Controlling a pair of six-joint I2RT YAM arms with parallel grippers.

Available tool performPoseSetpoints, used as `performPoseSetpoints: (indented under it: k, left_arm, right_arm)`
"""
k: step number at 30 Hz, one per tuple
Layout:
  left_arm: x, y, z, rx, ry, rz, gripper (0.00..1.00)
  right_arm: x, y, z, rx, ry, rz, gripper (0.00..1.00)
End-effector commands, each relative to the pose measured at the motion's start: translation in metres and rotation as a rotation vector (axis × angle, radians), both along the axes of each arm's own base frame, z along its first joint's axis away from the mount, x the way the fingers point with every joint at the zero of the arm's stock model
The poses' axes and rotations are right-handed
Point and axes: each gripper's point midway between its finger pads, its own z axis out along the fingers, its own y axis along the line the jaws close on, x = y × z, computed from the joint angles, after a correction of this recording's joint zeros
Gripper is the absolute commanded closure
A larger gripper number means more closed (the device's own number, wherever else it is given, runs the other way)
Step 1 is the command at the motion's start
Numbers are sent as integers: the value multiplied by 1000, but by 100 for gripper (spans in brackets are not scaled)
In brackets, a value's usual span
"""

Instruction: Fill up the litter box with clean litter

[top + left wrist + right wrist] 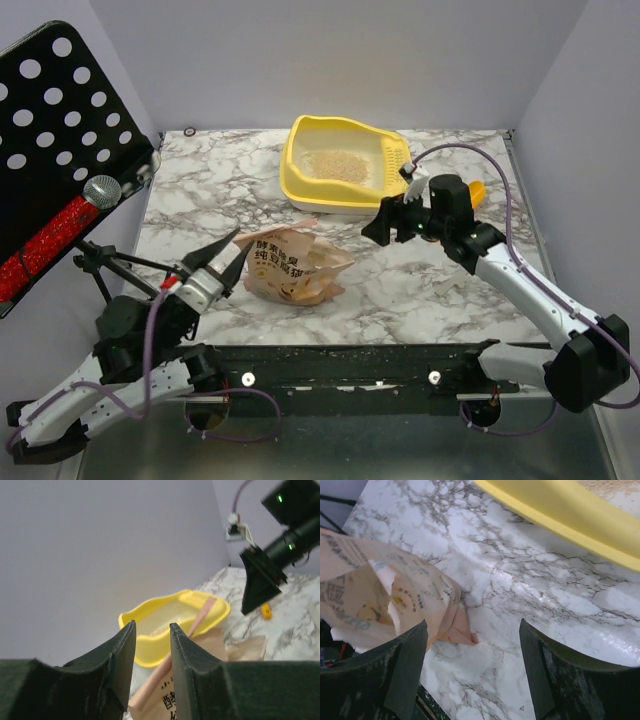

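The pale-yellow litter box [300, 150] stands at the back middle of the marble table, with a patch of beige clean litter [334, 163] inside. It also shows in the left wrist view [150, 642] and the right wrist view [570, 510]. A crumpled tan paper bag [295, 265] lies in front of it, also in the left wrist view [200, 690] and the right wrist view [380, 595]. My left gripper [228, 262] is open and empty just left of the bag. My right gripper [385, 222] is open and empty, above the table right of the bag.
A small yellow-orange scoop [478, 192] lies right of the litter box, behind my right arm. A black perforated stand [60, 120] with a microphone [101, 190] leans at the left edge. Walls close the back and right sides.
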Motion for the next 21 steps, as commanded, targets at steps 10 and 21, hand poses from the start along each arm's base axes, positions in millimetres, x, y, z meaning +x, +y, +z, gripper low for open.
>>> performPoseSetpoints:
  k: [10,21]
  left_arm:
    - [-7,52,-13,-156,203,104,54]
    - [-5,45,-38,-157,227,96,53]
  right_arm:
    - [-72,31,22,192,-491,529,12]
    - [-102,59,10,250,-576,786,13]
